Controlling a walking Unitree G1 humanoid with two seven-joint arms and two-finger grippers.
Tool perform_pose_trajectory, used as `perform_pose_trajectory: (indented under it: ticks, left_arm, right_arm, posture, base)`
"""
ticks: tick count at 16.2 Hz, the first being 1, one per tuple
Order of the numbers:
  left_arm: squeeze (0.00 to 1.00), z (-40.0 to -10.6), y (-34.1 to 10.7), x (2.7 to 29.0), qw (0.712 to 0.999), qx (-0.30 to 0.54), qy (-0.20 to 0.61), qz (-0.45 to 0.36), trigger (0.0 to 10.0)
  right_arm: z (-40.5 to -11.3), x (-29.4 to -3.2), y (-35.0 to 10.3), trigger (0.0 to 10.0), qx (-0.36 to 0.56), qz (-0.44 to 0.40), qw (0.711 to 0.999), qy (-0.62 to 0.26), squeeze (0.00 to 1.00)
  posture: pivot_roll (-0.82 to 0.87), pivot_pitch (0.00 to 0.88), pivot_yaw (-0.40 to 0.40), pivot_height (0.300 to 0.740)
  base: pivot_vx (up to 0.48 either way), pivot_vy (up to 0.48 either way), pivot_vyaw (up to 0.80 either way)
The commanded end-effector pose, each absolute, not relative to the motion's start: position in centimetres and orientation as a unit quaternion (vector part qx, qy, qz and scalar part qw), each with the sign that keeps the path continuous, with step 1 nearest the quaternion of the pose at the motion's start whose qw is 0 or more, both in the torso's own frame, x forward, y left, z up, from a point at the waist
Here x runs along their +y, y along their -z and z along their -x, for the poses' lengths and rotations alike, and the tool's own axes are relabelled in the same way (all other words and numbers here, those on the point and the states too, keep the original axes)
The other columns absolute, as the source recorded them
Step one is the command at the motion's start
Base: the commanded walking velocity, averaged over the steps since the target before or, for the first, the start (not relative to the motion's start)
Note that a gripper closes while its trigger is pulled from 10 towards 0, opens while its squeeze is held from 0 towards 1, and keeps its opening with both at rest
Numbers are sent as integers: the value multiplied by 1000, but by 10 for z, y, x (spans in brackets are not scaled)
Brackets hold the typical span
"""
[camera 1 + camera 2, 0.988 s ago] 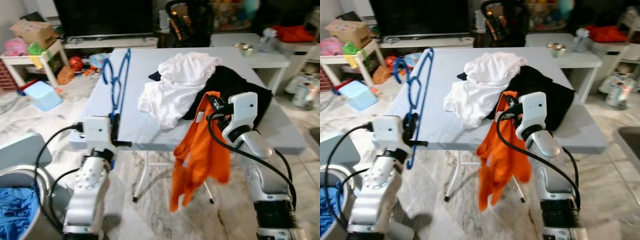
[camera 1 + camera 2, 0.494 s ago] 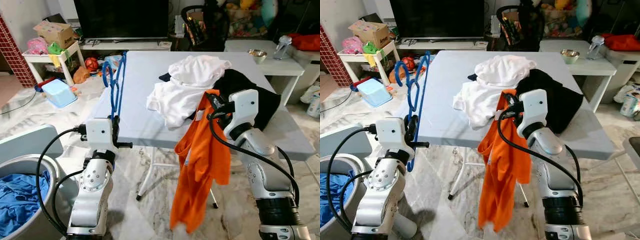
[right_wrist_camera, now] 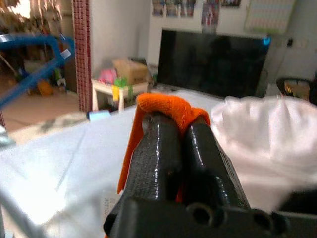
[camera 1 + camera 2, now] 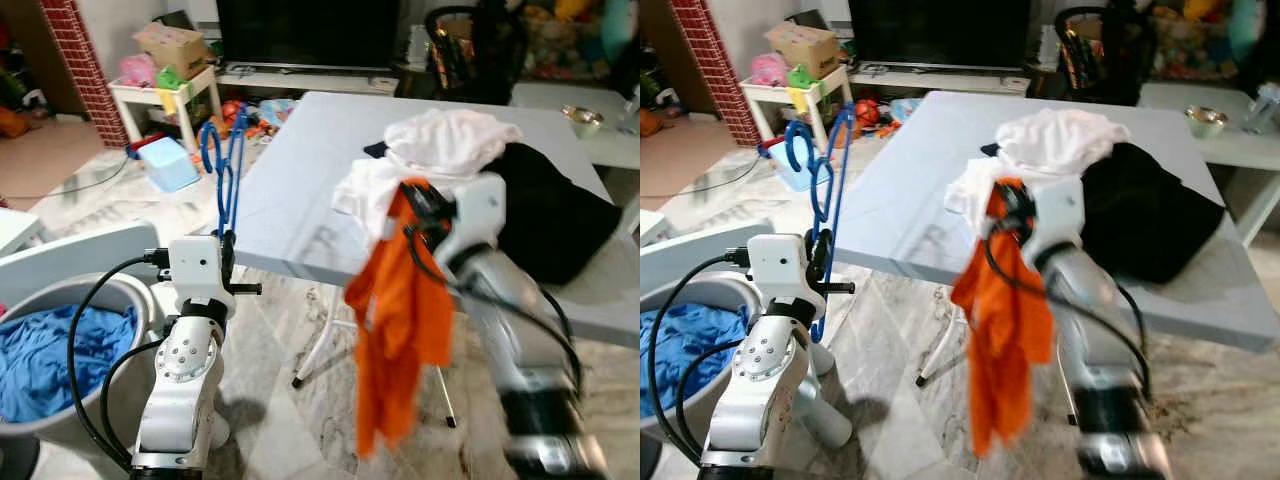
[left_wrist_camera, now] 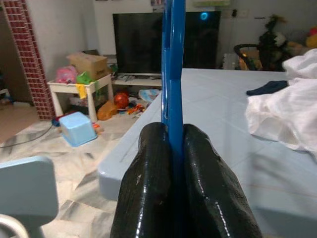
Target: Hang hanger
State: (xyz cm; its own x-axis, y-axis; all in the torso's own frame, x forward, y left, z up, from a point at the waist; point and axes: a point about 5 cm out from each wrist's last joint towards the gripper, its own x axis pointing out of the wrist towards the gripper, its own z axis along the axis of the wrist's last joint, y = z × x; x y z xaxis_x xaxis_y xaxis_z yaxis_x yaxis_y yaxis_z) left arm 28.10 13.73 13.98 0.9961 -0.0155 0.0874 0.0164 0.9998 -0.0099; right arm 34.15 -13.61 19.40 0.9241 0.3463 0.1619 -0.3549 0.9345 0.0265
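Both sets of jaws are clamped tight right now: the left gripper has its two black fingers pinched flat against the blue hanger, and the right gripper is closed on a fold of the orange garment. That hanger is a thin, bright blue plastic frame, standing upright and rising straight up from the left gripper, its hook curling over at the top, held just off the near left corner of the pale grey table. From the left wrist it reads as a narrow blue bar seen edge-on, running up between the finger pads. Over on the right, the orange piece hangs down long and limp from the right gripper, in front of the table's near edge, its lower end dangling toward the marbled floor; the right arm is blurred in the head views. On the tabletop behind it lies a rumpled white shirt, and beside that a black garment spread toward the far right. Down at the robot's left a grey basket holds blue cloth. Farther back there's a dark television on a low unit, a small white side table with a cardboard box on it, and a light blue bin on the floor.
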Motion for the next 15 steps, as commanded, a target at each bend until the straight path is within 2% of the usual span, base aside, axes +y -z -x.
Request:
perform_pose_trajectory:
  ticks: [1, 4, 8, 10, 12, 15]
  left_arm:
    - [0, -280, -145, 136, 999, -52, 7, 0, 10000]
    - [0, -273, -146, 135, 999, -51, 6, 5, 10000]
    - [0, -265, -144, 135, 999, -51, -10, 15, 10000]
    - [0, -260, -144, 134, 998, -51, -21, 17, 10000]
    - [0, -258, -147, 134, 997, -59, -34, 19, 10000]
    - [0, -257, -150, 130, 997, -67, -27, 33, 10000]
  right_arm:
    - [-355, -131, -220, 10000, -121, -42, 975, -179, 0]
    - [-397, -110, -261, 10000, -127, -78, 968, -202, 0]
    - [-419, -103, -318, 10000, -152, -39, 970, -185, 0]
    - [-422, -112, -353, 10000, -178, -36, 974, -133, 0]
    - [-417, -121, -397, 10000, -228, 8, 971, -75, 0]
    - [-416, -140, -408, 10000, -241, 38, 970, 0, 0]
  posture:
    - [-85, 0, 0, 740]
    - [-50, 0, -38, 740]
    - [-21, 0, -92, 740]
    - [-9, 0, -115, 740]
    - [0, 0, -141, 740]
    - [-3, 0, -145, 740]
  base:
    - [0, 0, 0]
    - [0, 0, 0]
    - [0, 0, 0]
    - [0, 0, 0]
    - [0, 0, 0]
    - [0, 0, 0]
